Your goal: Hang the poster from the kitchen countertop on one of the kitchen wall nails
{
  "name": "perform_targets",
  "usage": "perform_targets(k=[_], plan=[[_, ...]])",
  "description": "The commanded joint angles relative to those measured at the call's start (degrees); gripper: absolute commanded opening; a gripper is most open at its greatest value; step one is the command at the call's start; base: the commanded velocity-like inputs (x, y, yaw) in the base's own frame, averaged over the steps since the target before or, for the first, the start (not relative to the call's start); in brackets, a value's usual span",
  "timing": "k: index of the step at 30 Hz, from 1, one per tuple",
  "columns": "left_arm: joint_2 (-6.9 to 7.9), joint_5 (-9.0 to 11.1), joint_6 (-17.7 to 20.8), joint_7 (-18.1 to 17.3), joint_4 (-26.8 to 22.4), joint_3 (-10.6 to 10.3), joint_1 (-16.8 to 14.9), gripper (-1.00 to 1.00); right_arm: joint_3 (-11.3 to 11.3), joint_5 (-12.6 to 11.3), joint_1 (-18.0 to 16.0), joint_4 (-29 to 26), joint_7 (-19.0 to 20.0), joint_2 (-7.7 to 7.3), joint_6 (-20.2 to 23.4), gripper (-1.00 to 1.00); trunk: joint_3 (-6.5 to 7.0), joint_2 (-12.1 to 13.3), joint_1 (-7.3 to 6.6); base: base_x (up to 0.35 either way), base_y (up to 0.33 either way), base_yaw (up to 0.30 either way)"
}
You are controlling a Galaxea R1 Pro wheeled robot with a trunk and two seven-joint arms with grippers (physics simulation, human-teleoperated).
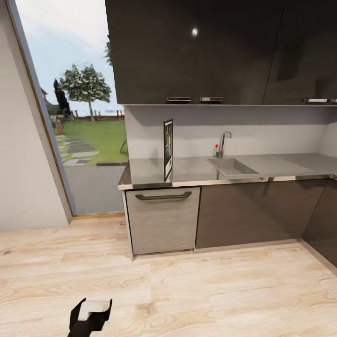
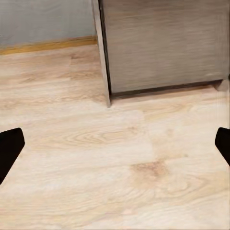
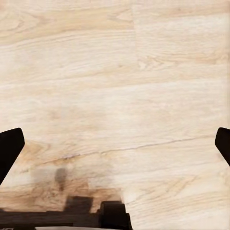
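The poster (image 1: 168, 149) stands upright on the kitchen countertop (image 1: 192, 172), seen almost edge-on, its black frame and colourful face turned to the right. It rests left of the inset sink (image 1: 232, 166) and chrome tap (image 1: 223, 142). My left gripper (image 1: 91, 312) hangs low over the wooden floor, far in front of the counter; in the left wrist view its black fingertips (image 2: 9, 148) stand wide apart, open and empty. My right gripper (image 3: 115, 148) is also open over bare floorboards. No nail can be made out on the light-grey wall (image 1: 23, 154).
Dark glossy upper cabinets (image 1: 210, 47) hang above the counter. A grey dishwasher front (image 1: 163, 219) with a dark handle sits below the poster, dark base cabinets (image 1: 252, 213) to its right. A tall glass opening (image 1: 84, 121) to the garden is at left. Open wooden floor (image 1: 187, 290) lies ahead.
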Motion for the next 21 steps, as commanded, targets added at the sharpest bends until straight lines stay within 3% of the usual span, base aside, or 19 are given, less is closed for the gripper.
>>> perform_targets(k=[1, 4, 5, 9, 13, 15, 19, 20, 21], plan=[[-0.02, -0.13, 1.26, -0.07, -2.81, -0.14, 0.02, 1.0, 0.0, 0.06, -0.03, 0.02, -0.03, -0.04, -0.2, 1.0, -0.05, -0.03, 0.0, 0.002, -0.001, 0.002], [-0.19, -0.06, 6.65, -0.36, -10.1, -0.54, 0.05, 1.0, -0.05, 0.02, -0.03, -0.06, -0.04, -0.5, -0.22, 1.0, -0.05, -0.03, 0.0, 0.001, -0.001, 0.001], [-0.43, -0.01, 10.05, -0.83, -14.25, -0.7, 0.02, 1.0, -0.07, 0.0, -0.03, -0.12, -0.04, -0.93, -0.23, 1.0, -0.05, -0.03, 0.0, 0.0, 0.0, 0.0], [-1.04, 0.18, 15.2, -2.4, -20.14, -0.91, -1.56, 1.0, -0.15, -0.02, -0.03, -0.48, 0.0, -1.65, -0.32, 1.0, -0.05, -0.03, 0.0, 0.0, 0.0, 0.0], [-3.44, 0.22, 17.28, -3.02, -21.63, -0.96, -7.53, 1.0, -0.1, -0.03, 0.14, -3.52, -0.03, -1.99, -2.1, 1.0, -0.05, -0.03, 0.0, 0.0, 0.0, 0.0], [-5.95, 0.17, 21.22, -3.21, -21.62, -0.97, -12.34, 1.0, -0.19, -0.03, 1.11, -7.23, -0.07, -2.16, -5.0, 1.0, -0.05, -0.03, 0.0, 0.0, 0.0, 0.0], [-8.53, 0.16, 28.5, -3.3, -20.54, -1.0, -19.31, 1.0, -0.36, -0.06, 4.04, -13.71, -0.1, -2.38, -7.48, 1.0, -0.05, -0.03, 0.0, 0.0, 0.0, 0.0], [-9.49, 0.16, 30.81, -3.31, -19.26, -0.99, -23.17, 1.0, -0.41, -0.08, 6.37, -18.07, -0.11, -2.43, -8.07, 1.0, -0.05, -0.03, 0.0, 0.0, 0.0, 0.0], [-9.91, 0.16, 31.65, -3.3, -18.34, -0.99, -25.11, 1.0, -0.42, -0.07, 7.77, -20.51, -0.11, -2.45, -8.28, 1.0, -0.05, -0.03, 0.0, 0.0, 0.0, 0.0]])
